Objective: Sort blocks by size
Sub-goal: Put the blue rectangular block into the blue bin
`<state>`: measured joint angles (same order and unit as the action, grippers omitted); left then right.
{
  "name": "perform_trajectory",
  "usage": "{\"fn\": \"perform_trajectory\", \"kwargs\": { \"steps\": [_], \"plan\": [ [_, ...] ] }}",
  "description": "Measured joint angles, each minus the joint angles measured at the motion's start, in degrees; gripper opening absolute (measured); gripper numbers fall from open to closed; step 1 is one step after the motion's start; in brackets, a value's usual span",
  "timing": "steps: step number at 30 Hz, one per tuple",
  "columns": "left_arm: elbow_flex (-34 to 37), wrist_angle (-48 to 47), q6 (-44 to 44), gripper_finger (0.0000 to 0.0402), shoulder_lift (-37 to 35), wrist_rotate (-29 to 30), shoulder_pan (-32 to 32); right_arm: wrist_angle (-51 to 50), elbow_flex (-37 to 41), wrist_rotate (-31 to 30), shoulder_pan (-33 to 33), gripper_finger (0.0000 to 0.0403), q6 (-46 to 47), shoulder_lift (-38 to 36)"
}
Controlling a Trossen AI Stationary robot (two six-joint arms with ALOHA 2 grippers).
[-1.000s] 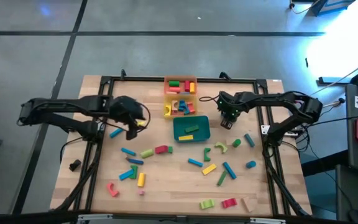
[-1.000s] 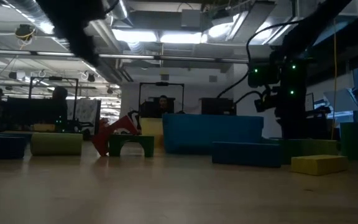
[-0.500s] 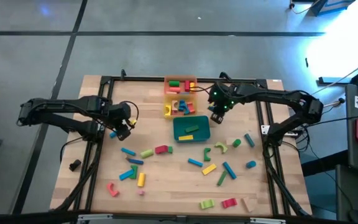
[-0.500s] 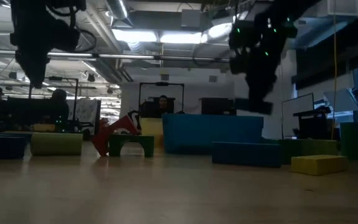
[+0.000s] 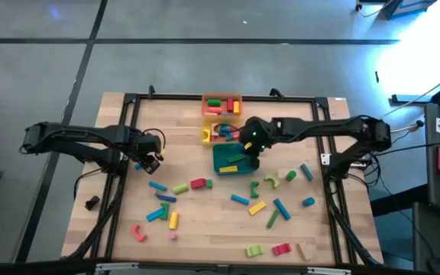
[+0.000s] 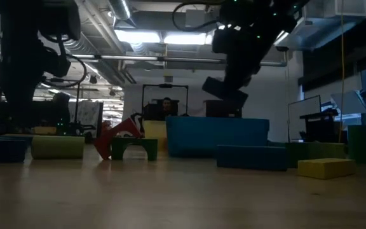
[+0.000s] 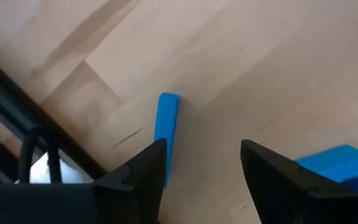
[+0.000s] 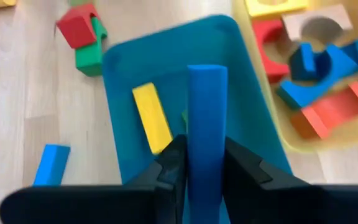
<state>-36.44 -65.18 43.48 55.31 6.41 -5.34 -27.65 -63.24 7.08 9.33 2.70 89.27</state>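
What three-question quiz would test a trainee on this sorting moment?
1. True or false: the right gripper holds a long blue bar.
2. What does that gripper hover over? A) orange tray B) teal tray C) bare table
3. What colour is the bar lying in the teal tray in the right wrist view?

Key: 1 true; 2 B; 3 yellow.
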Motion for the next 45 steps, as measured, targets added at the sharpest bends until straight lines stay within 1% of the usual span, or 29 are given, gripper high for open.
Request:
{"fn": "perform_trajectory", "kwargs": {
  "steps": [6,15,31,34,38,41,43,45],
  "plan": [
    [3.97,4.71,0.02,0.0189,0.87,0.16,0.00,2.45,0.02,-0.03,-1.07,0.0081,0.00,2.80],
    [7.15,7.55,1.40,0.0189,3.84,2.41,0.00,2.13,0.02,-0.47,-1.08,0.0082,0.00,3.21],
    [7.29,7.56,1.66,0.0189,4.50,3.03,0.00,2.20,0.02,0.01,-1.08,0.0086,-0.39,3.21],
    [7.29,7.53,3.15,0.0189,4.48,4.05,0.00,2.24,0.04,-0.93,-1.08,0.0102,-0.42,3.21],
    [7.27,7.35,4.63,0.0189,4.48,4.88,0.00,2.26,0.02,-3.86,-1.08,0.0142,-0.44,3.21],
    [7.47,7.72,5.16,0.0189,4.47,4.96,0.00,1.56,-0.19,-4.08,-1.08,0.0167,-0.45,3.19],
    [8.49,8.02,6.76,0.0189,4.46,4.97,0.00,-2.61,-1.95,-4.08,-1.08,0.0177,-0.46,3.19],
    [9.97,7.92,8.12,0.0189,4.46,4.70,-0.02,-9.03,-5.12,-4.08,-1.08,0.0182,-0.55,3.19]
  ]
}}
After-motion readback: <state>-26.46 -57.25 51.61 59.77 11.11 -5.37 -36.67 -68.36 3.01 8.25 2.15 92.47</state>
